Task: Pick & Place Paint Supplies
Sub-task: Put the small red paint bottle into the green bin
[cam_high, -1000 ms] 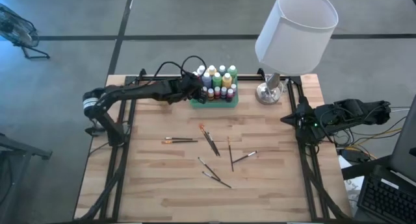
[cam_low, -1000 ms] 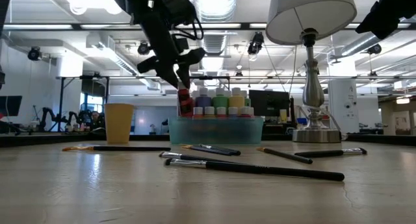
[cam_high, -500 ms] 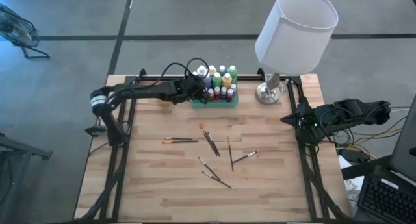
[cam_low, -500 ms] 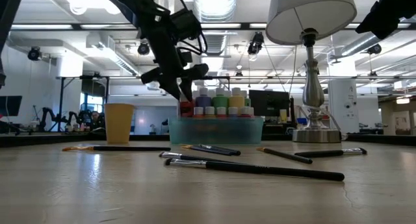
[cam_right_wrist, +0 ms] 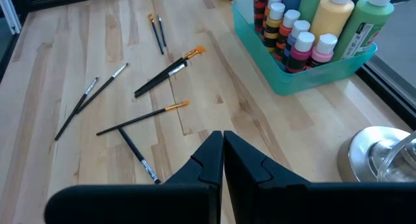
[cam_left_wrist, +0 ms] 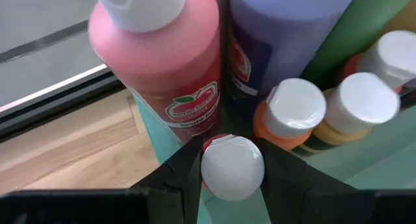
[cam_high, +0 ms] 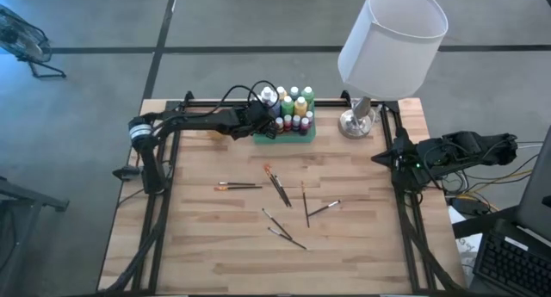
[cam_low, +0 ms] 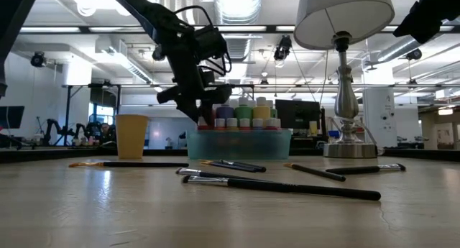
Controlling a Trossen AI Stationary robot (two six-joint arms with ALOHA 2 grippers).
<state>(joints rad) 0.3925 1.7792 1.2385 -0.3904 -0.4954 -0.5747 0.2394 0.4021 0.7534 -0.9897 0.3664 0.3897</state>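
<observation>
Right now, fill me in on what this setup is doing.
The left gripper is lowered into the near-left corner of the green rectangular tray, its fingers closed around a small white-capped red paint bottle among the other bottles. The right gripper waits shut at the table's right edge. Several thin dark-handled paintbrushes lie loose on the wooden table.

Light wooden butcher-block table (cam_high: 207,254) carried everything. Green tray (cam_high: 284,135) sat near the far edge, filled with paint bottles (cam_high: 293,108). Silver lamp base (cam_high: 355,123) stood just beside the tray toward the right arm's side, with the orange cup (cam_low: 131,136) on the tray's other side. Several dark-handled paintbrushes (cam_high: 277,187) lay scattered flat mid-table, some crossing or touching, two (cam_high: 238,186) apart toward the left arm's side.
</observation>
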